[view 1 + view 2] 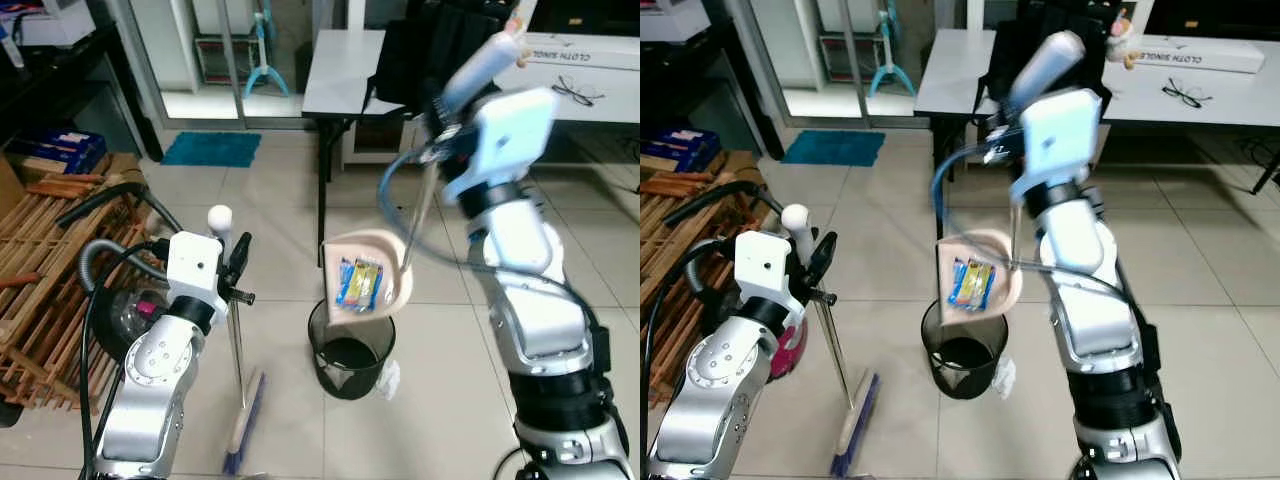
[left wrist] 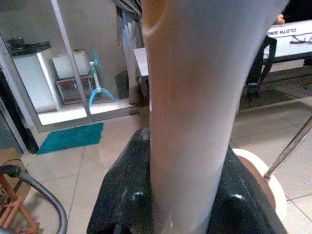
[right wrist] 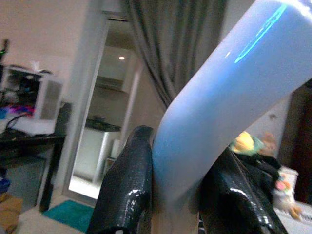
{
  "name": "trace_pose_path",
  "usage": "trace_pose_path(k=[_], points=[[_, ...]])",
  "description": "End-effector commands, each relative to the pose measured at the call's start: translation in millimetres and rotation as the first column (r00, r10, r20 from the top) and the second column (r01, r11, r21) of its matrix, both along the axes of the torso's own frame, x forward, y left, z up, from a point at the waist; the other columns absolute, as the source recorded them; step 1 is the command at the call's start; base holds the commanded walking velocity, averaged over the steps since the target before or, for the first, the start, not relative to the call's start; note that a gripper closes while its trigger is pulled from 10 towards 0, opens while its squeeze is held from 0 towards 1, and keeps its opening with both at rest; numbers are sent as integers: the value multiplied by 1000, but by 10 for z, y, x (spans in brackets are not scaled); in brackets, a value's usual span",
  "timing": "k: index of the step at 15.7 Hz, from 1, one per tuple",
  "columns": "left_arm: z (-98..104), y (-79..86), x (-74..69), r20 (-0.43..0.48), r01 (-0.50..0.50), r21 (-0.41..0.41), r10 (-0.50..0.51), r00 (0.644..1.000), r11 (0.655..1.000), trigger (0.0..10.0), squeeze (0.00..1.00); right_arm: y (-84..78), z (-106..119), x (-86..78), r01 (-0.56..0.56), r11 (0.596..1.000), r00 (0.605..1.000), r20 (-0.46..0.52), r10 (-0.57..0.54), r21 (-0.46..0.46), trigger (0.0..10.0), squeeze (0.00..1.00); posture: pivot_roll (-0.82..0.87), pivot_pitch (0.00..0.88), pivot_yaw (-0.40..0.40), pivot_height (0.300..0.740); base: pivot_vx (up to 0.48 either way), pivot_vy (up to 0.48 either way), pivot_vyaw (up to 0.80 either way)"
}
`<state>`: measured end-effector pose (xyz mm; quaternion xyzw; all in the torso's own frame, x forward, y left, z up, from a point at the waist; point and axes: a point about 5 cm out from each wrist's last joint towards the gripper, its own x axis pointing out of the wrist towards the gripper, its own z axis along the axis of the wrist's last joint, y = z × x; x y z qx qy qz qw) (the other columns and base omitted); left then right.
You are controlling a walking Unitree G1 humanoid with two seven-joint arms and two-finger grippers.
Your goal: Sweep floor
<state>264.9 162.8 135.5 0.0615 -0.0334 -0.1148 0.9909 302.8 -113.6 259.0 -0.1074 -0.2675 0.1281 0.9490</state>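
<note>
Nearest us, our left tool [image 1: 238, 262] is clamped on the broom [image 1: 236, 340] just below its white knob; in the left wrist view the pale handle runs between the black fingers [image 2: 122, 195]. The broom stands almost upright on the tiled floor [image 1: 440, 420], with its blue bristles down by our left side.

Just beyond, a black bin [image 1: 350, 355] sits on the floor, with a scrap of white paper [image 1: 388, 378] touching its right side. Above the bin hangs the beige dustpan [image 1: 365, 275], tilted so its open face is towards us, and a blue-and-yellow wrapper [image 1: 359, 283] lies in it. A thin metal rod rises from the pan to a light blue grip, and our right tool [image 1: 455, 105] is raised high and clamped on that grip; the right wrist view shows the blue grip between the fingers [image 3: 129, 185].

To the left lies a stack of wooden slats [image 1: 45, 260]. Farther back stand a teal mat [image 1: 212, 148] by the glass door and a white table [image 1: 590, 85] with spectacles [image 1: 578, 92] on it.
</note>
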Motion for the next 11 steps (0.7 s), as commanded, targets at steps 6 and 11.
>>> trace_pose_path(k=[6, 11], points=[[48, -11, -6, 22, 9, 22, -10, 1000, 1000, 10000, 0, 288, -20, -286, -149, 947, 976, 109, 187, -286, 10000, 0, -39, 0, 32, 740, 0, 0, 0], [38, -17, -7, 15, 14, 19, -15, 1000, 1000, 10000, 0, 406, -83, -408, -258, 909, 954, 64, 294, -329, 10000, 0, -42, 0, 33, 740, 0, 0, 0]])
